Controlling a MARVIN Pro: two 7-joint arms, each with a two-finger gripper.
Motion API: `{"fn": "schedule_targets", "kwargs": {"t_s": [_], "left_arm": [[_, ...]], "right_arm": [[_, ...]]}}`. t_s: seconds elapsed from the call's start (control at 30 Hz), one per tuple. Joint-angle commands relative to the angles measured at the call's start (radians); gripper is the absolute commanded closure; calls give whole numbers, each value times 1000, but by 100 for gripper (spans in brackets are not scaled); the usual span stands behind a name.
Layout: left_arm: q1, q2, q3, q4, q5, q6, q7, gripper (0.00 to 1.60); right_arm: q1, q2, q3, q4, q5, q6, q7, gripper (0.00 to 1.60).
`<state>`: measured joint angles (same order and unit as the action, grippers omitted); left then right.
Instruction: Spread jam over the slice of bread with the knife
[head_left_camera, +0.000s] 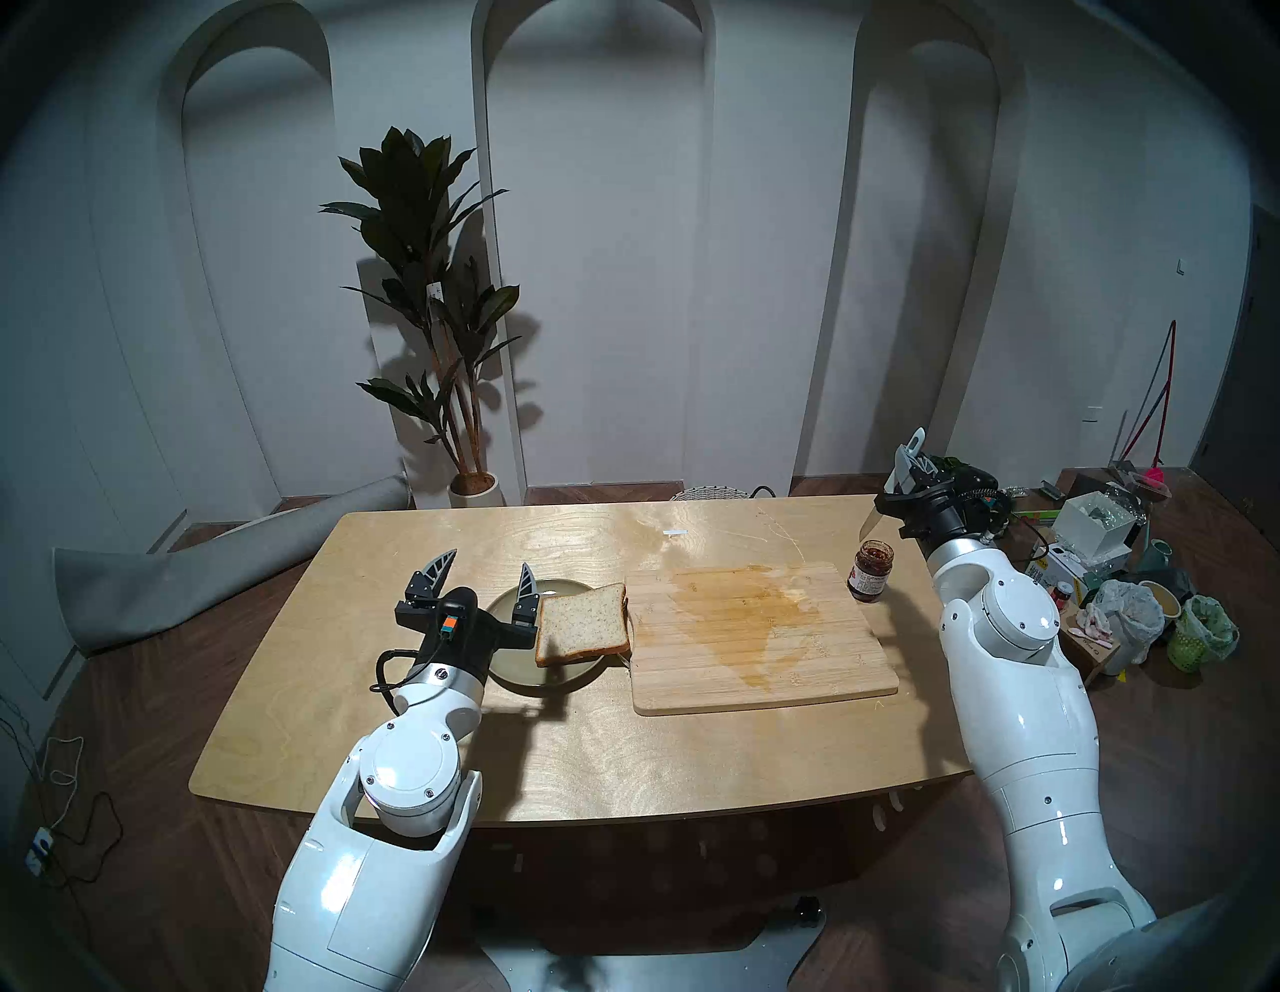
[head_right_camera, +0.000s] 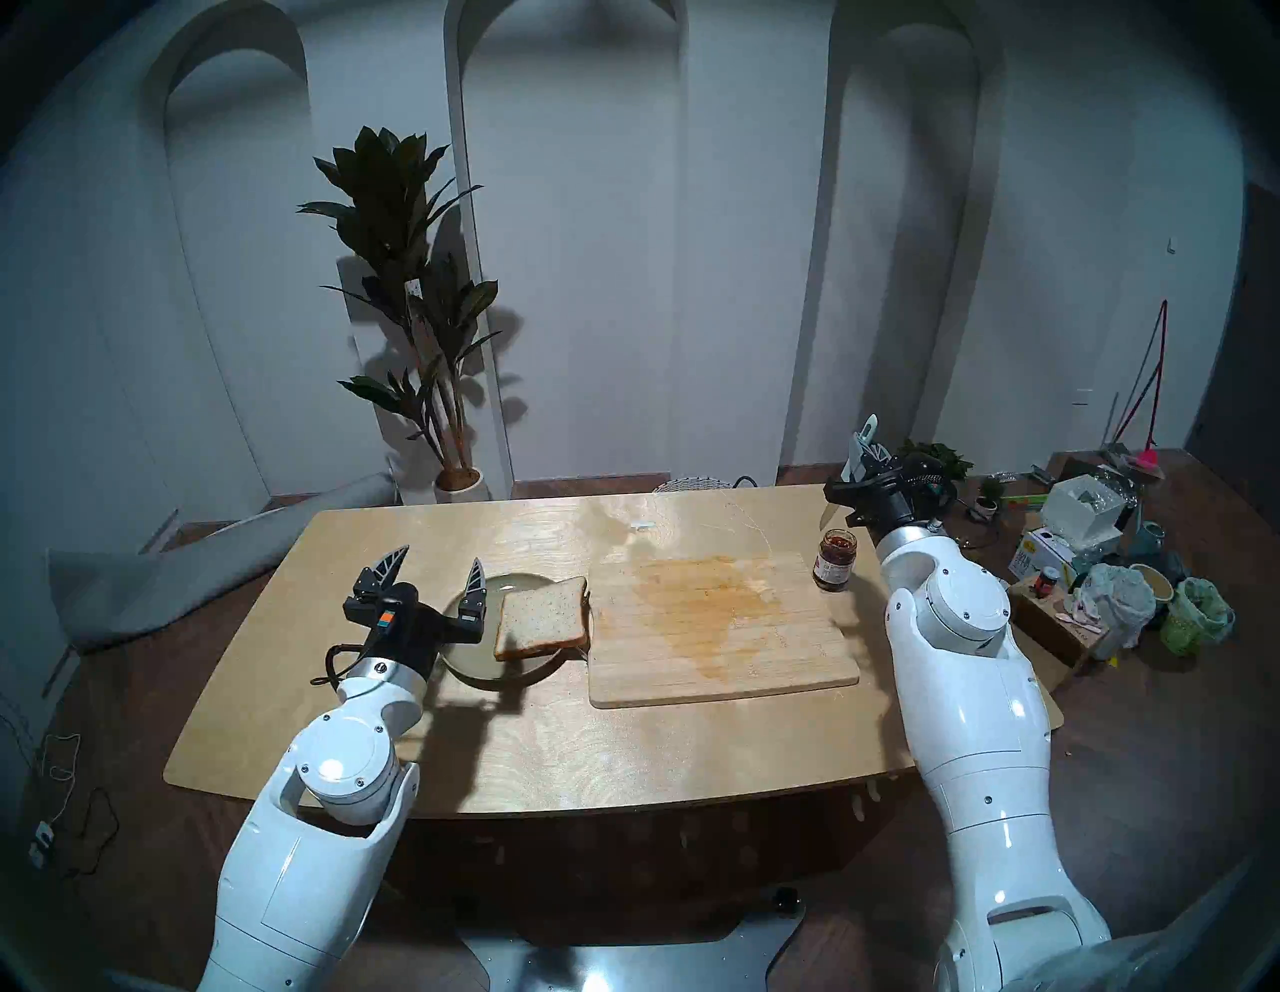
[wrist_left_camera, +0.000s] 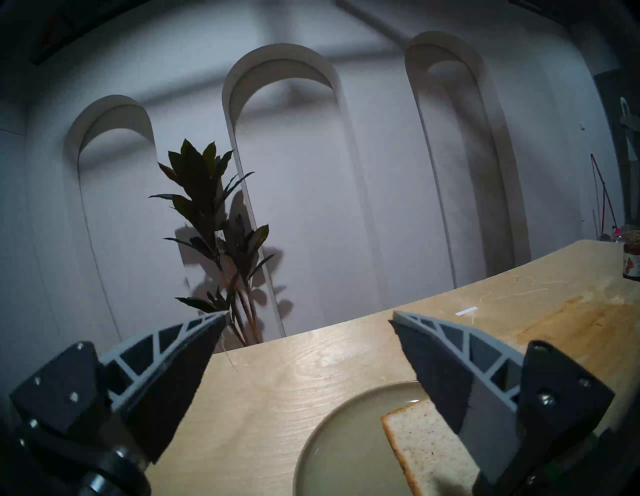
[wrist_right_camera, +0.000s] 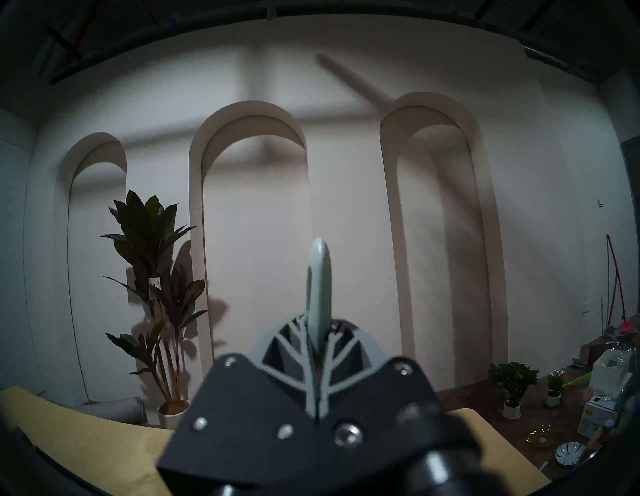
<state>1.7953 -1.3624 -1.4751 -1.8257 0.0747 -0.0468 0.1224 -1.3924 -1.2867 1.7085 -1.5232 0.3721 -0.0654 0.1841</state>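
Altogether, one slice of bread (head_left_camera: 583, 632), one knife (head_left_camera: 900, 476), one jam jar (head_left_camera: 870, 571), one plate (head_left_camera: 509, 675) and one cutting board (head_left_camera: 755, 637) sat within the table (head_left_camera: 384, 709) scene.

The left gripper (head_left_camera: 485, 571) hovered above the plate's left side with its two fingers spread wide, holding nothing; in the left wrist view its right finger (wrist_left_camera: 450, 367) hung over the bread's corner, though whether it touched could not be told.

The right gripper (head_left_camera: 907, 478) was raised above the table's far right corner, fingers pressed together on the knife's pale blue-grey handle, whose looped end stuck up past the fingertips. The pale blade pointed down and left, its tip just above the jar and apart from it.

The jar stood upright and lidless beside the board's right far corner, holding dark red jam. The round greenish plate held the bread slice, which overhung its right rim toward the stained board.
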Motion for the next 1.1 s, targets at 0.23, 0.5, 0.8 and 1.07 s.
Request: {"fn": "schedule_targets", "kwargs": {"t_s": [0.23, 0.5, 0.8, 1.07], "left_arm": [[8, -4, 3, -12, -24, -25, -1, 0], [19, -6, 3, -8, -35, -29, 12, 0], [20, -10, 10, 3, -51, -33, 17, 0], [17, -8, 19, 10, -57, -34, 24, 0]], "right_arm": [[63, 38, -14, 57, -46, -61, 35, 160], [87, 42, -27, 117, -73, -100, 41, 160], [98, 52, -22, 117, -82, -97, 47, 160], [75, 56, -12, 109, -94, -81, 47, 160]]}}
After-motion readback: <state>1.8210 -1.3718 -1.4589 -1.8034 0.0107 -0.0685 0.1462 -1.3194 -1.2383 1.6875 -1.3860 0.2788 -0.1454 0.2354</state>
